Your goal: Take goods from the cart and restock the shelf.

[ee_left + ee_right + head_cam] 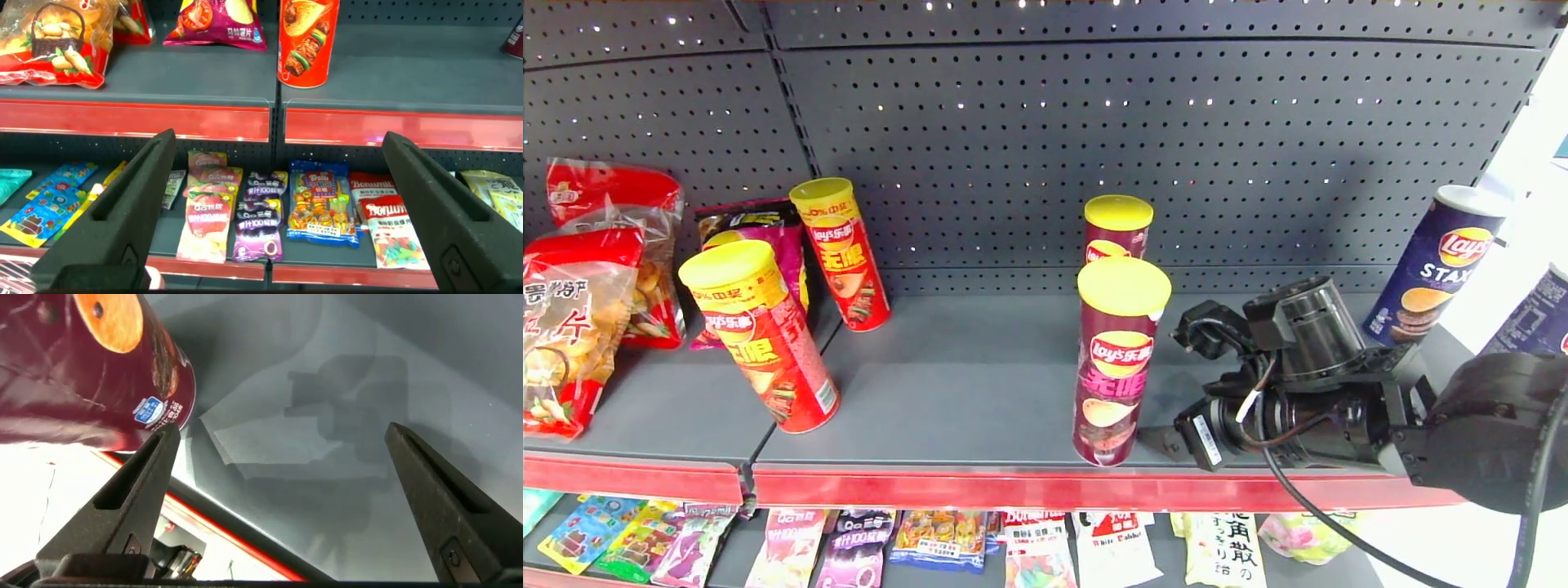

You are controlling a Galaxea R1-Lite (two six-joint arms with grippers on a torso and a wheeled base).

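While your right gripper [278, 437] hangs low over shelf [964, 384], fingers spread wide, gripping nothing, maroon chip can [1117, 367] stands upright at front edge, just beside one fingertip. Your left gripper [278, 139] likewise spread, empty, facing lower-shelf snack bags [261, 216].

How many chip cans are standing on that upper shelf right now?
6: red can front left, red can behind it; maroon can centre front, maroon can behind; blue can right, blue can at the edge. Others may be hidden.

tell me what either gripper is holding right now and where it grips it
Nothing held. Right gripper open beside the maroon can; left gripper open too.
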